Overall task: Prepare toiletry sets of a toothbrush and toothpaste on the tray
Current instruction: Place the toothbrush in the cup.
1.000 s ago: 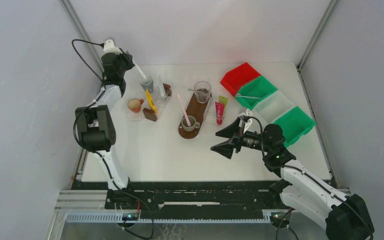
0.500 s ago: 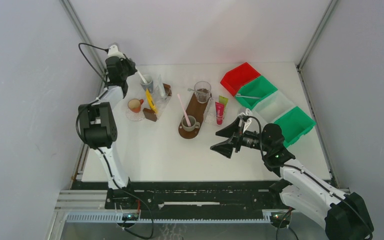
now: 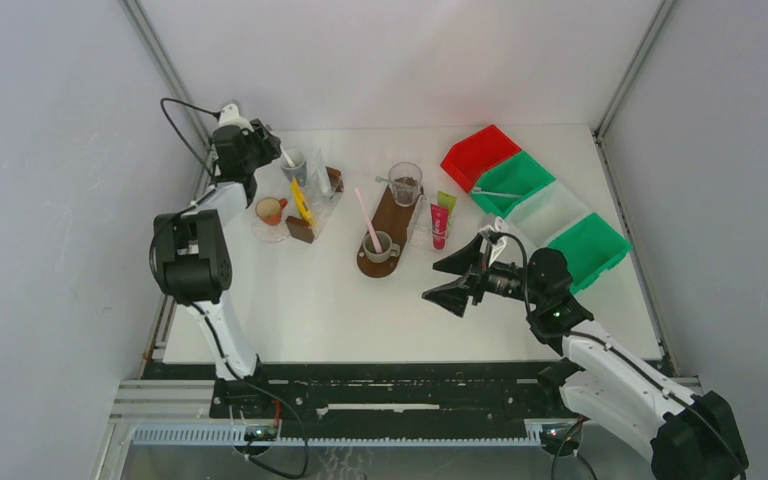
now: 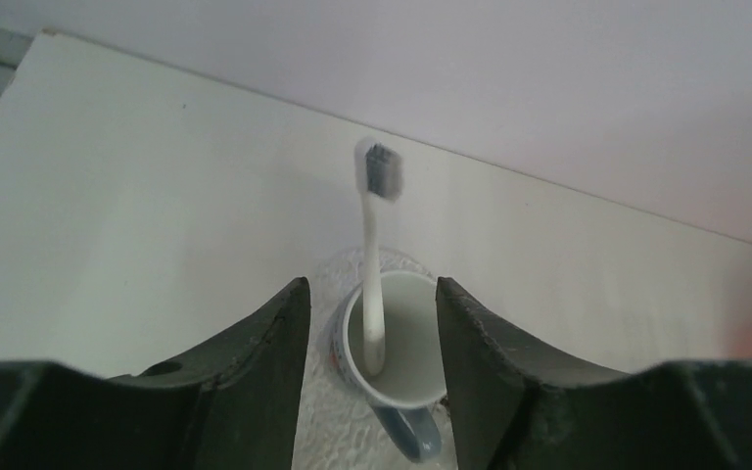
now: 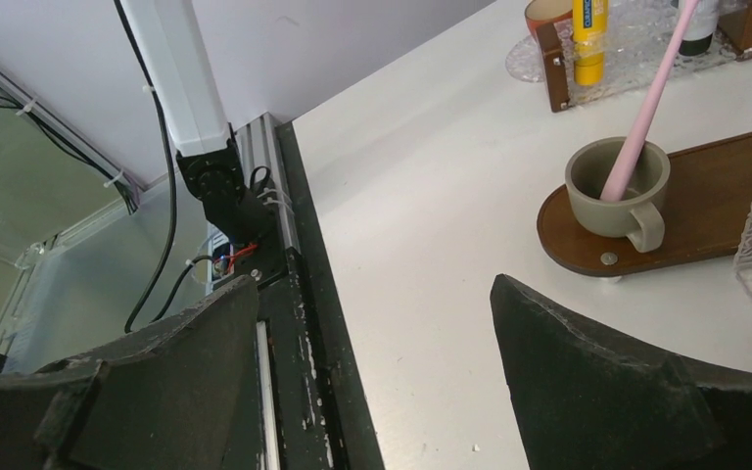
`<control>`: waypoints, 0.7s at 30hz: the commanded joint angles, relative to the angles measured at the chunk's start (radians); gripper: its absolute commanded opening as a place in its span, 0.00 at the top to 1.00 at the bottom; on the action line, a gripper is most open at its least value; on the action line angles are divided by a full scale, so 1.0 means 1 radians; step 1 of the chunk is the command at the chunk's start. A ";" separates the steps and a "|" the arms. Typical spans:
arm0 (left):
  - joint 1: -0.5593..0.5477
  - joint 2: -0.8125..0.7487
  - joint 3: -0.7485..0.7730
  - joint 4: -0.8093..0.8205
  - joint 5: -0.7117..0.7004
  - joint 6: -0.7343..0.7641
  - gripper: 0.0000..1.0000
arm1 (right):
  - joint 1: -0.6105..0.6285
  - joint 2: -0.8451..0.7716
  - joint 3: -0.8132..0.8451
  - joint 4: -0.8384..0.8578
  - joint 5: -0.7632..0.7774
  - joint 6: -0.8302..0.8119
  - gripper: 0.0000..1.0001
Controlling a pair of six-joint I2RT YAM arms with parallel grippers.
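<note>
Left gripper point(image 4: 371, 286): fingers, clamped a second ago, now stand parted about halfway and touch nothing. The release is made.
White toothbrush point(image 4: 373, 255): stands free in the blue-handled cup point(image 4: 406, 392) on a textured glass dish point(image 4: 325, 431), far left of the surface. Its long axis is near upright, bristle head uppermost, heel in the cup. One brush judged delivered.
Pink-red toothpaste point(image 3: 439, 225), lime green toothpaste point(image 3: 446, 200): upright beside the wooden tray point(image 3: 397, 205), unplaced.
Right gripper point(image 5: 374, 284): fingers spread wide, empty.
</note>
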 commanded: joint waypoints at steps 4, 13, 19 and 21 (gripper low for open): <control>0.004 -0.328 -0.178 0.092 -0.106 -0.089 0.35 | -0.005 -0.082 0.063 -0.084 0.035 -0.037 0.04; -0.074 -0.732 -0.461 0.171 -0.005 -0.323 0.31 | -0.010 -0.139 0.226 -0.376 0.215 -0.177 0.02; -0.203 -0.951 -0.563 0.193 0.111 -0.278 0.28 | -0.022 -0.116 0.326 -0.483 0.625 -0.133 0.00; -0.251 -0.996 -0.565 0.188 0.160 -0.243 0.28 | -0.058 -0.092 0.354 -0.498 0.670 -0.133 0.00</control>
